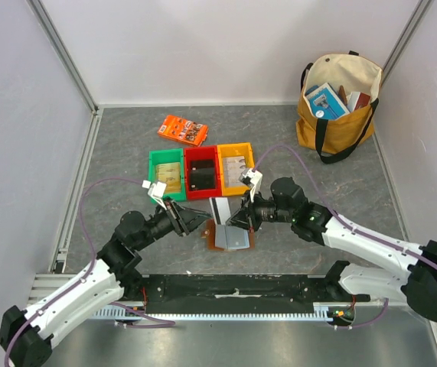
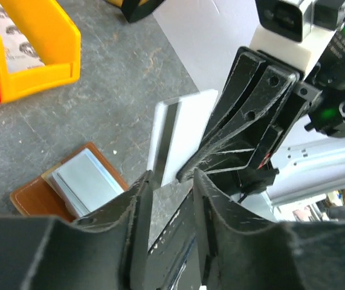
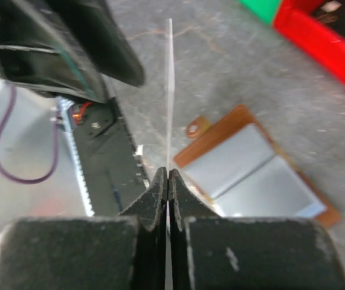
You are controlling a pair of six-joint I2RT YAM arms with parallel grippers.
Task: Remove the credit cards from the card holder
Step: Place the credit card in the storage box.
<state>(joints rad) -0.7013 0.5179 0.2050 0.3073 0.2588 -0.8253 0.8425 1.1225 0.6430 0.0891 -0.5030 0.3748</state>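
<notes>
The brown card holder (image 1: 231,238) lies open on the table, pale blue-grey inside; it also shows in the left wrist view (image 2: 30,198) and the right wrist view (image 3: 208,140). My right gripper (image 1: 234,219) is shut on a white credit card (image 1: 220,209) with a dark stripe and holds it upright above the holder's left side. The right wrist view shows the card edge-on (image 3: 170,90) above the shut gripper (image 3: 168,178). My left gripper (image 2: 171,180) is open, its tips right at the card's (image 2: 181,136) near edge. It sits just left of the card (image 1: 201,224).
Green (image 1: 166,174), red (image 1: 201,172) and yellow (image 1: 235,168) bins stand in a row behind the holder, with cards in them. An orange printed box (image 1: 182,130) lies further back. A yellow tote bag (image 1: 337,107) with items stands at the back right.
</notes>
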